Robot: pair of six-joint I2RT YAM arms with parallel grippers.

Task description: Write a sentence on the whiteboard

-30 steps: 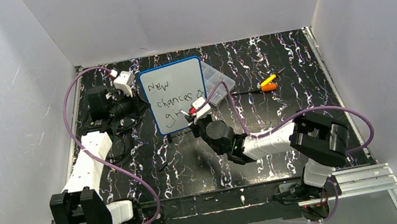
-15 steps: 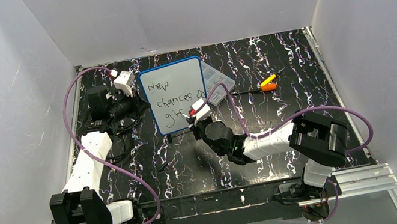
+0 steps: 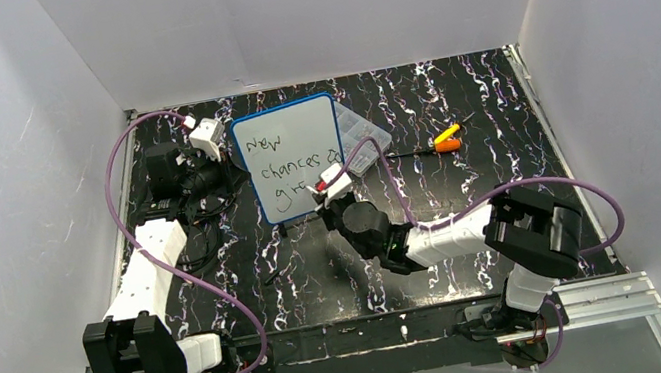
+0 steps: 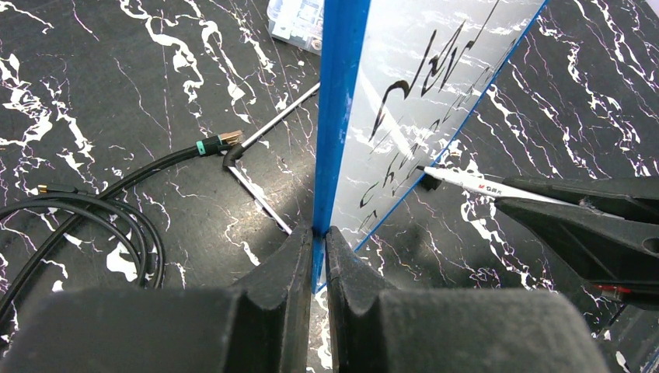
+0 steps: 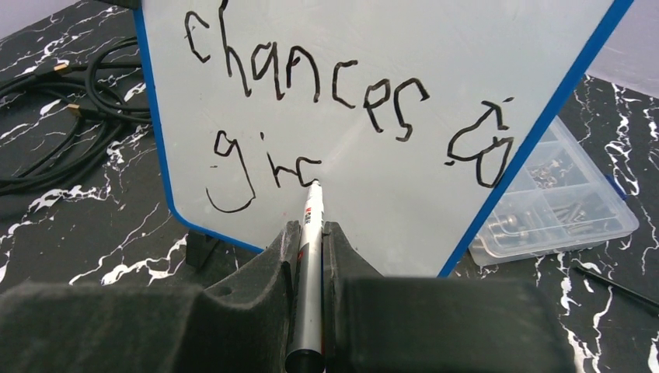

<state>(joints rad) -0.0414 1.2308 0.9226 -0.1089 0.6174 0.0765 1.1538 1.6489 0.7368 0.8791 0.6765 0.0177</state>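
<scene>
Three words of the sentence (image 5: 311,85) stand done on your whiteboard (image 3: 289,158); "grow" seems to read only "gr". Your left fingers (image 4: 284,264) clamp its frame, and your right fingers (image 5: 264,268) clamp the marker (image 5: 309,256).

The whiteboard (image 3: 303,120) reads "New chances to gr".

The whiteboard (image 3: 289,158) stands on the worktop (image 3: 455,105), cables (image 4: 155,163) at its left, a parts box (image 3: 366,132) behind its right edge.
</scene>
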